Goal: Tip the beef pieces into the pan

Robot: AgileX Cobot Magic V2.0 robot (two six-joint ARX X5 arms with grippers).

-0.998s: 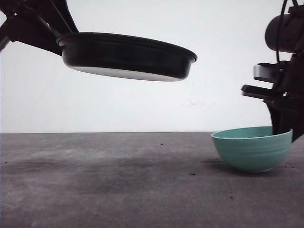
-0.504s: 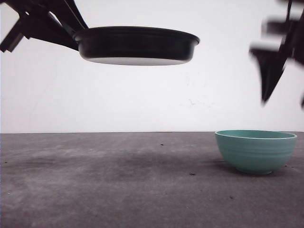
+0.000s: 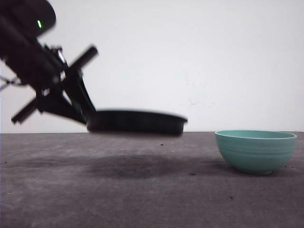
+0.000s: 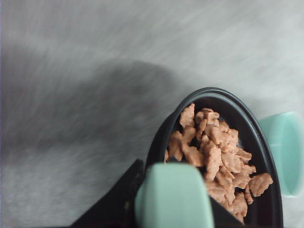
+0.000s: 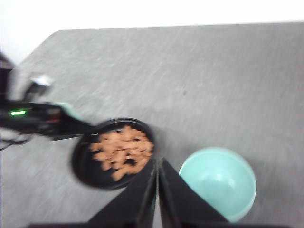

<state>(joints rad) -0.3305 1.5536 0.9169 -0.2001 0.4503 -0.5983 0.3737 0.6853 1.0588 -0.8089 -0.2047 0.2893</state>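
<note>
Grey table [image 3: 142,199]: left tool [image 3: 88,116] holds pan [image 3: 136,122] by its handle, beef pieces [image 4: 213,156] inside. Keep it level, land gently beside bowl [image 3: 255,150]. Right tool [image 5: 157,166] pinched closed, empty.

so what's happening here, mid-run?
The left gripper holds the pan by its mint-green handle, just above the table; the shadow beneath suggests it isn't resting on it. The beef pieces are heaped in the pan. The teal bowl stands on the table to the pan's right and looks empty from the right wrist view. The right gripper sits high above both, fingers together, holding nothing.
</note>
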